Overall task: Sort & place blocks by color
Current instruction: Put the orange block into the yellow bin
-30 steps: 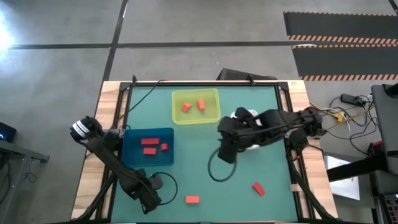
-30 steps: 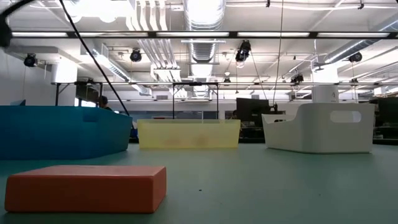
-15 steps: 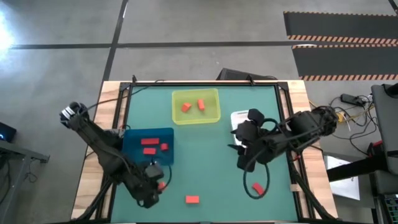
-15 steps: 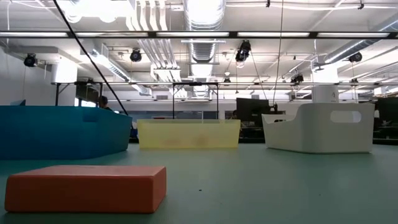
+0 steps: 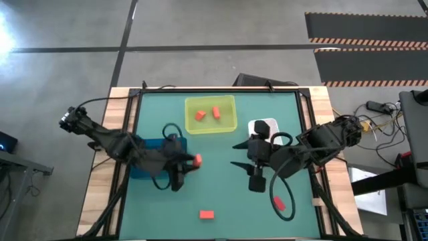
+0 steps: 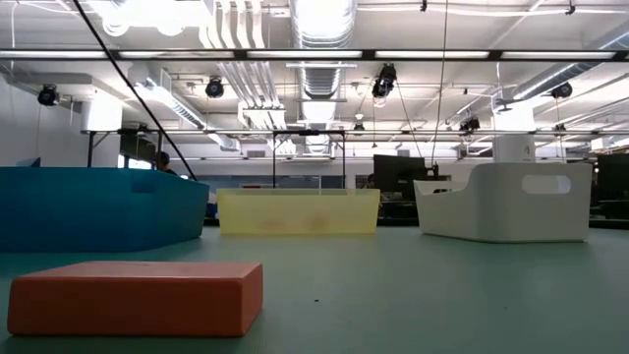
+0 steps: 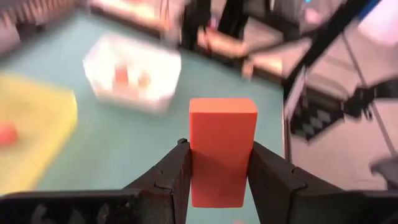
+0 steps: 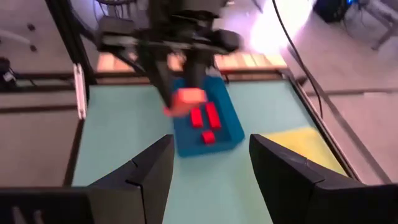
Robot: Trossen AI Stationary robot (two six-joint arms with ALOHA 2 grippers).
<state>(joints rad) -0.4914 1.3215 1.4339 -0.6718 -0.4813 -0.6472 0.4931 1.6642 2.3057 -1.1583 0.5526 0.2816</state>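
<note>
My left gripper (image 5: pixel 192 161) is shut on an orange-red block (image 7: pixel 222 149) that hangs above the table just right of the blue tray (image 5: pixel 142 167). The arm hides much of that tray. In the right wrist view the held block (image 8: pixel 186 99) hangs over the tray's red blocks (image 8: pixel 204 119). My right gripper (image 5: pixel 245 165) stands open and raised above the table's middle, with nothing between its fingers. The yellow tray (image 5: pixel 229 125) holds two orange blocks (image 5: pixel 207 113). Two red blocks (image 5: pixel 206 215) (image 5: pixel 281 203) lie flat on the table near its front edge. My left gripper pinches the block's two opposite sides (image 7: pixel 196 168) between its two fingers (image 7: pixel 171 177). One end of the block sticks out past the fingertips. The fingers come from the table's left and slant downward. The block is lifted clear of the table.
A white tray (image 5: pixel 265 126) stands right of the yellow one at the back, partly behind my right arm. A black cable loops by the right red block. In the low view a block (image 6: pixel 138 295) lies close in front. Bare green mat lies between the two grippers.
My left gripper has risen from the table's near left corner with the block. It has moved toward the far edge and the right, to beside the blue tray, tipping from pointing down to a slant. The block is lifted clear. My right gripper has shifted slightly toward the near edge.
</note>
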